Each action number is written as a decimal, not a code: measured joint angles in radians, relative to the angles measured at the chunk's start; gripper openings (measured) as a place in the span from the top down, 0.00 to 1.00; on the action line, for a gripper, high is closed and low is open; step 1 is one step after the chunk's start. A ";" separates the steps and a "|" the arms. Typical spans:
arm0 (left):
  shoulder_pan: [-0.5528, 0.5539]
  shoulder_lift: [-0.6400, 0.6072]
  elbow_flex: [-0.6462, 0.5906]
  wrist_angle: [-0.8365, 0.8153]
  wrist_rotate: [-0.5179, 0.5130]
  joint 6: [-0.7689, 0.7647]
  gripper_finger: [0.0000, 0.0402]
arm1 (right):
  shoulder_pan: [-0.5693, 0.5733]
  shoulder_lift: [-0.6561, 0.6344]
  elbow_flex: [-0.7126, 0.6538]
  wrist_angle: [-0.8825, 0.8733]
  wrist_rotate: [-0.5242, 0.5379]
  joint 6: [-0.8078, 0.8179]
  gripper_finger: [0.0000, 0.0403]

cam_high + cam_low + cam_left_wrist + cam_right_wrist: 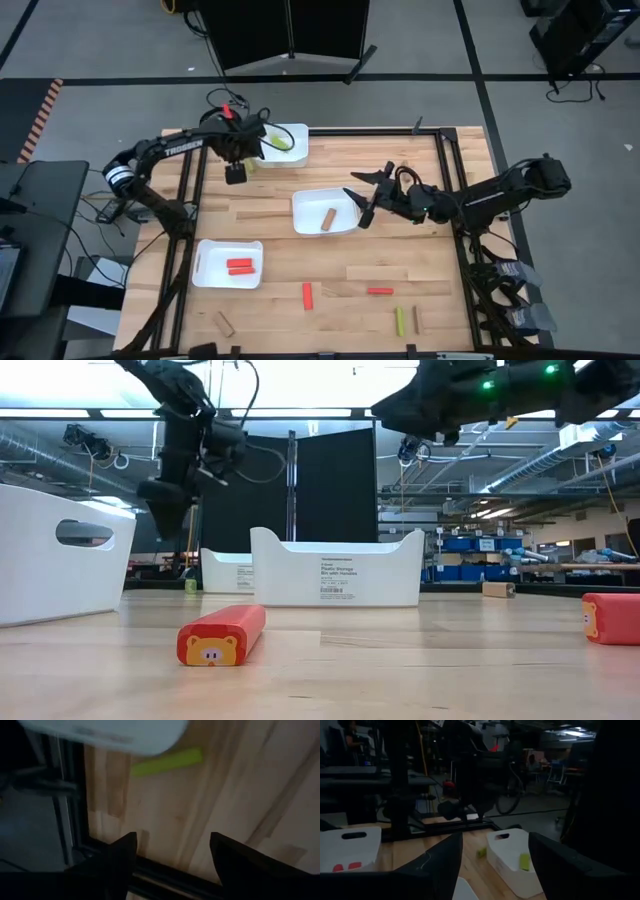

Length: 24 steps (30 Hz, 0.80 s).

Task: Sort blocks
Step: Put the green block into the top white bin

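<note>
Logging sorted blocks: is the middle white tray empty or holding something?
Holding something: one tan block lies inside the middle tray.

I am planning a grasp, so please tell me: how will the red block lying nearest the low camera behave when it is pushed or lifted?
The red block looks rigid, so it should keep its shape. Its flat sides and rounded corners suggest sliding rather than rolling. Lying flat, it seems unlikely to tip.

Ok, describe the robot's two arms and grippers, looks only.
Both arms are dark, jointed, with black cables looped alongside. The left arm bears white lettering and a white band; a short red piece shows near the left gripper. The right gripper has two dark pointed fingers.
</note>
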 joint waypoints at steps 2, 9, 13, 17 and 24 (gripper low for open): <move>0.052 0.002 -0.001 0.010 0.036 0.000 0.35 | 0.005 -0.003 -0.001 -0.004 0.000 -0.003 0.41; 0.194 0.000 -0.001 0.105 0.195 0.009 0.35 | 0.010 0.002 -0.001 -0.004 0.000 -0.019 0.41; 0.269 0.000 -0.001 0.142 0.234 -0.018 0.35 | 0.009 0.001 -0.001 -0.004 0.000 -0.019 0.42; 0.346 0.000 -0.001 0.194 0.229 -0.143 0.38 | 0.009 0.001 -0.001 -0.005 0.000 -0.019 0.42; 0.361 0.000 -0.001 0.222 0.228 -0.127 0.50 | 0.009 0.001 -0.001 -0.004 0.000 -0.018 0.43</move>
